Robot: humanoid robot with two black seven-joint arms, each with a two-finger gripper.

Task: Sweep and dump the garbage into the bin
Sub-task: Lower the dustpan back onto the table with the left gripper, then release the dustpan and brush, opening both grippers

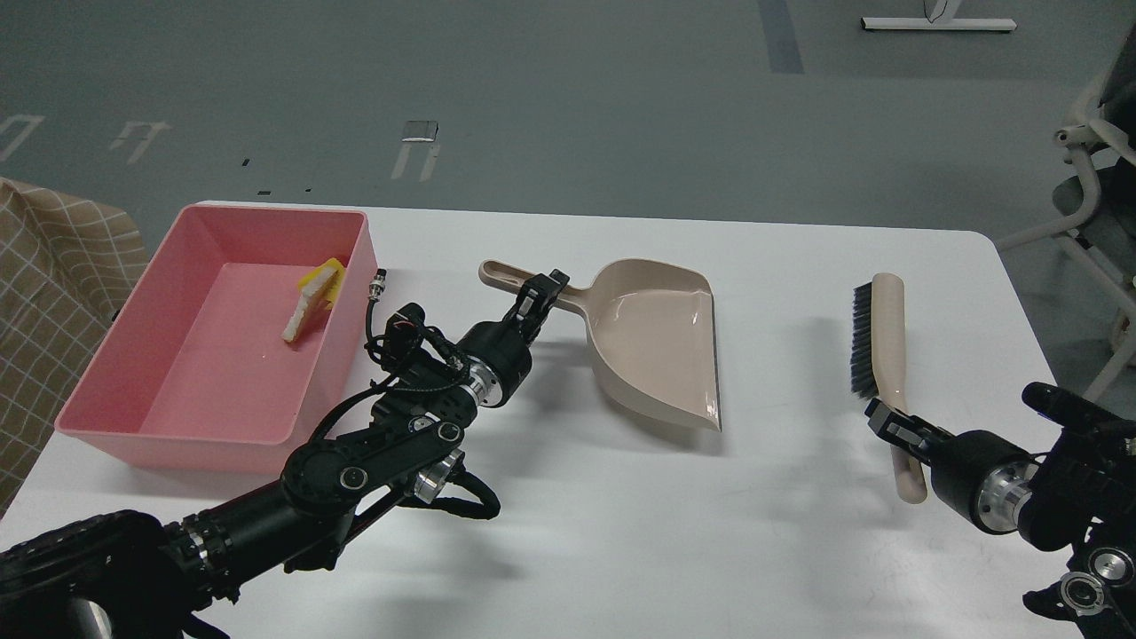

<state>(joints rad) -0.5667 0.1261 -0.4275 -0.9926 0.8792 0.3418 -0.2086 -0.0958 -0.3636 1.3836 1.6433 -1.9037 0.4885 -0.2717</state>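
Garbage, 2 light, soft scraps, lies inside the bin. Left fingers clench the stiff dustpan handle; right fingers grasp the brush handle.

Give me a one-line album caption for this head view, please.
Garbage lies in the pink bin; left hand at the dustpan handle, right hand at the brush.

Table open between dustpan and brush.
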